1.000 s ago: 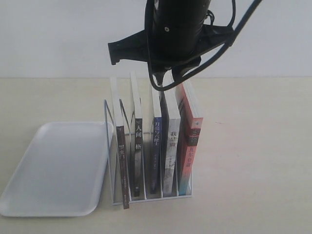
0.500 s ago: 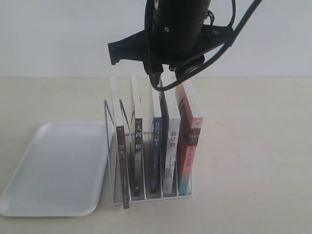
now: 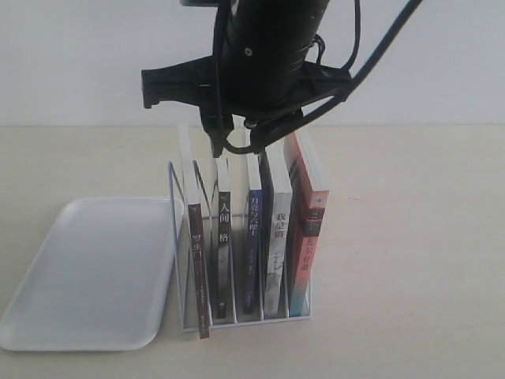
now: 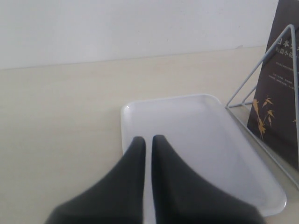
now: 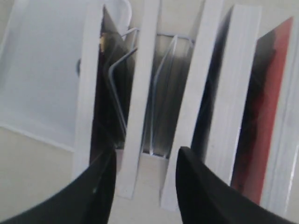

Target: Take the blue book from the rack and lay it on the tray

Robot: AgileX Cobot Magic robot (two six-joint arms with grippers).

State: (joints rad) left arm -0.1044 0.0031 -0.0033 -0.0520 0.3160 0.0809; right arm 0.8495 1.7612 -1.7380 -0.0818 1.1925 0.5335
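Note:
The blue book stands upright in the middle slot of the white wire rack, between a black-spined book and a grey-white one. My right gripper hangs open just above the books' top edges. In the right wrist view its open fingers straddle the page edge of the second book; the blue book's page edge lies beside the other finger. The white tray lies left of the rack. My left gripper is shut, held short of the tray's near end.
A brown-spined book leans in the rack's leftmost slot, its bamboo-printed cover facing the tray. A red-and-teal-spined book fills the rightmost slot. Black cables trail from the right arm. Bare beige table spreads right of the rack.
The right arm has shifted left above the rack, from over the blue and grey books towards the black-spined one. Books, rack and tray have not moved.

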